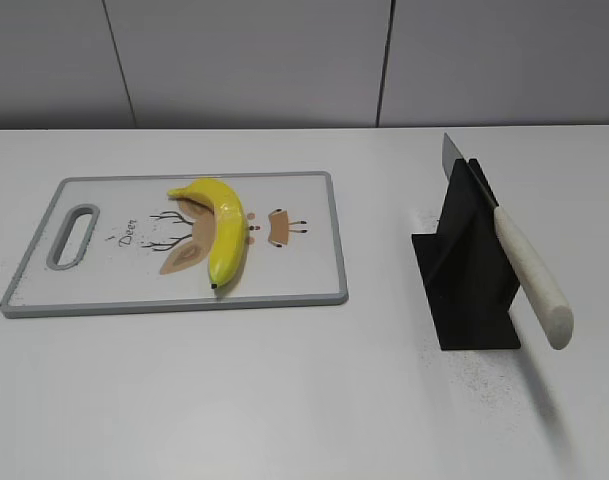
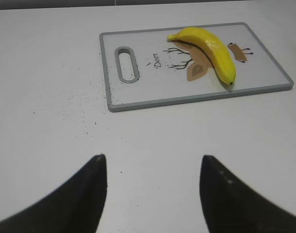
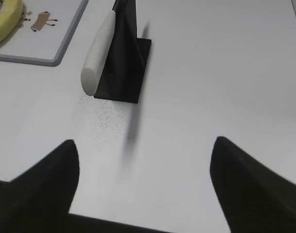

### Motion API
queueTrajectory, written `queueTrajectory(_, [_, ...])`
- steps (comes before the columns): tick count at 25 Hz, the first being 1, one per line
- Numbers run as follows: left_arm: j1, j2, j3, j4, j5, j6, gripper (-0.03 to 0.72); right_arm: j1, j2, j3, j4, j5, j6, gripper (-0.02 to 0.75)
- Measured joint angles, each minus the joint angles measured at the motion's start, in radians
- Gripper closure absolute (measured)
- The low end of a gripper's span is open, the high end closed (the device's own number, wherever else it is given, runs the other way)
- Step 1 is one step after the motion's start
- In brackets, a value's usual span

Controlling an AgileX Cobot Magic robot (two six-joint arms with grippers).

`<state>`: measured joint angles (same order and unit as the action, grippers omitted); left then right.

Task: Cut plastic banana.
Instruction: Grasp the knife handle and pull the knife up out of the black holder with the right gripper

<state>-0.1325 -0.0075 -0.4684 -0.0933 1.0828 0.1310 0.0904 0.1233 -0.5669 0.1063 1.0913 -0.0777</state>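
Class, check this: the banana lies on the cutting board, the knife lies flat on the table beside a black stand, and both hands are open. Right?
Not quite. The knife rests in the black stand, not flat on the table, as the exterior view shows. The banana does lie on the cutting board, and both hands are open.

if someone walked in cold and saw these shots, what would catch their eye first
The bright yellow plastic banana stands out first, lying whole on the white, grey-rimmed cutting board at the left of the table. Next is the white-handled knife resting slanted in its black stand to the right. Both dark grippers, left and right, hang open and empty over bare table.
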Motion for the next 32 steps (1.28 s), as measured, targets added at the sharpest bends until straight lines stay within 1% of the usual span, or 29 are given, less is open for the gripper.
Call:
queueTrajectory(2, [0.0, 0.0, 0.0, 0.0, 0.0, 0.0, 0.099, 0.0, 0.063, -0.045, 0.002, 0.037, 0.013, 0.113])
queueTrajectory(4, [0.0, 0.0, 0.0, 0.0, 0.0, 0.0, 0.099, 0.0, 0.151, -0.094, 0.004, 0.095, 0.039, 0.143])
queueTrajectory(6, [0.0, 0.0, 0.0, 0.0, 0.0, 0.0, 0.099, 0.0, 0.238, -0.146, 0.01, 0.119, 0.05, 0.167])
queueTrajectory(12, [0.0, 0.0, 0.0, 0.0, 0.0, 0.0, 0.099, 0.0, 0.464, -0.277, 0.086, 0.122, 0.078, 0.181])
queueTrajectory(16, [0.0, 0.0, 0.0, 0.0, 0.0, 0.0, 0.099, 0.0, 0.615, -0.345, 0.09, 0.123, 0.07, 0.186])
queueTrajectory(18, [0.0, 0.0, 0.0, 0.0, 0.0, 0.0, 0.099, 0.0, 0.681, -0.385, 0.102, 0.123, 0.069, 0.2])
queueTrajectory(23, [0.0, 0.0, 0.0, 0.0, 0.0, 0.0, 0.099, 0.003, 0.833, -0.483, 0.181, 0.123, 0.022, 0.247])
queueTrajectory(27, [0.0, 0.0, 0.0, 0.0, 0.0, 0.0, 0.099, 0.04, 0.949, -0.551, 0.185, 0.123, 0.004, 0.256])
queueTrajectory(30, [0.0, 0.0, 0.0, 0.0, 0.0, 0.0, 0.099, 0.094, 1.029, -0.597, 0.184, 0.122, 0.006, 0.262])
queueTrajectory(32, [0.0, 0.0, 0.0, 0.0, 0.0, 0.0, 0.099, 0.148, 1.076, -0.613, 0.151, 0.121, 0.037, 0.274])
